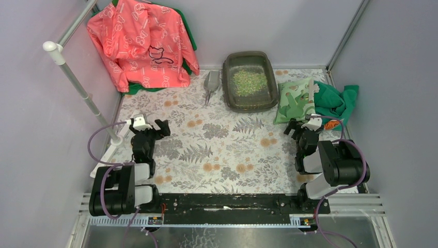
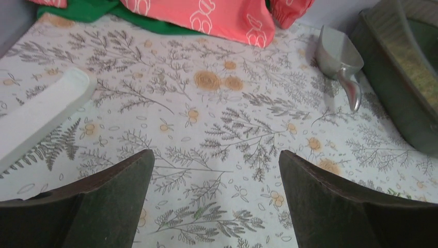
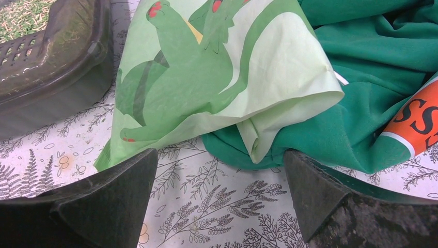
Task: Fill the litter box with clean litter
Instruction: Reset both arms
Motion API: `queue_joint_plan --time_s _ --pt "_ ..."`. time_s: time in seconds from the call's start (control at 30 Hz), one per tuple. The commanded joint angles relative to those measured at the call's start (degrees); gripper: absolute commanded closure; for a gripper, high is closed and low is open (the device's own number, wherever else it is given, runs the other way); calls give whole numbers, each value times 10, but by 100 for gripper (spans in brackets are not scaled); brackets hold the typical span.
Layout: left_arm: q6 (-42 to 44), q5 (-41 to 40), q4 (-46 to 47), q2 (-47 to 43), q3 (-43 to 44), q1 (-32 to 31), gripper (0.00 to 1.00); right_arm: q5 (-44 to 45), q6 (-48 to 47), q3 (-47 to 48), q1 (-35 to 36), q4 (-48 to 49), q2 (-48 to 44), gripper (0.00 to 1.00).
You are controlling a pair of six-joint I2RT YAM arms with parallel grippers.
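Top external view: the litter box (image 1: 228,82) sits at the far edge of the worktop (image 1: 227,150), with litter (image 1: 249,81) heaped in its middle. A scoop (image 1: 210,85) lies just left of the box. A bag (image 1: 295,101) lies just right of it, overlapping a green cloth (image 1: 338,101), and a pink jacket (image 1: 142,44) lies farther left. Both arms are folded low, well short of the box. The left end effector (image 2: 217,160) and right end effector (image 3: 221,155) are spread wide and empty. Both wrist views cut off most of the box.
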Motion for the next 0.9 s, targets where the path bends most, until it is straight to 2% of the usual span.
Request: queue_joint_plan --time_s 0.0,0.07,0.1,0.2,0.27,0.37,0.87 --pt "30 -20 77 17 9 4 1 8 -13 18 5 15 -5 0" --pt "34 -37 104 56 19 4 1 11 -12 18 6 15 -5 0" --pt "40 -28 136 84 23 4 1 11 -12 19 6 13 -5 0" --pt "68 27 122 117 42 -5 1 16 -10 28 5 -3 -5 0" --pt "67 24 172 158 39 -9 1 15 -11 37 6 -19 -4 0" --pt "72 0 110 152 64 -21 1 8 -13 54 6 -49 -2 0" --pt "76 -9 113 152 65 -26 1 0 -18 67 5 -73 -1 0"
